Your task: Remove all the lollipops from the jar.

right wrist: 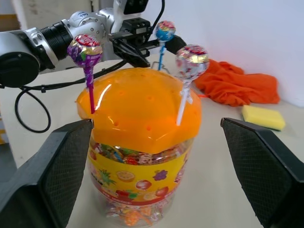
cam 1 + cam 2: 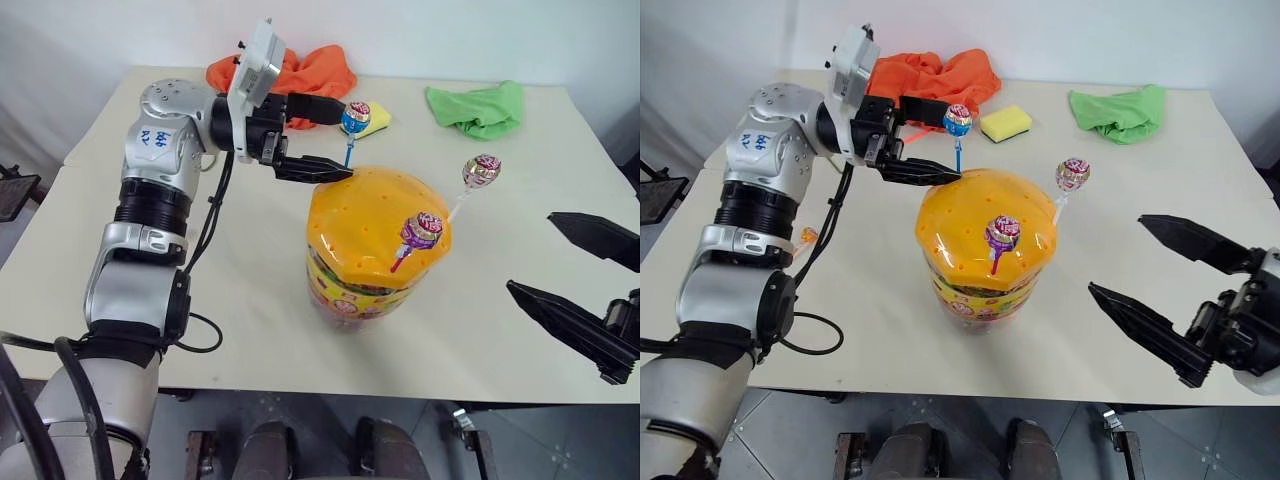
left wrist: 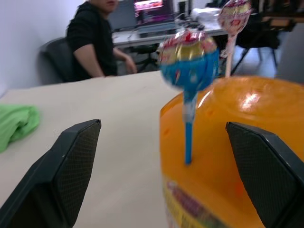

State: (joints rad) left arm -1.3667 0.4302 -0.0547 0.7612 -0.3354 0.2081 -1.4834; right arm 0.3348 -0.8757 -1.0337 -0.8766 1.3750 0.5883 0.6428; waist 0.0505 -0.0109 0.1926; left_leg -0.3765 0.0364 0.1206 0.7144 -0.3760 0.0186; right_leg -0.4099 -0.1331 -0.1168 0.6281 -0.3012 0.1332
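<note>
Now L gripper [image 2: 322, 140] level, astride blue lollipop [image 2: 355, 118]

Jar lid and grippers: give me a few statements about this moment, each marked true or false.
1. Three lollipops stand in the jar lid: blue lollipop, purple lollipop, pink lollipop. True.
2. The left gripper is shut on the blue lollipop. False: its fingers stand open on either side of the stick.
3. The right gripper is open, apart from the jar. True.
4. The yellow sponge lies on the lid. False: it lies on the table, beside the orange cloth.
5. The green cloth covers the jar. False: it lies at the table's far edge.
</note>
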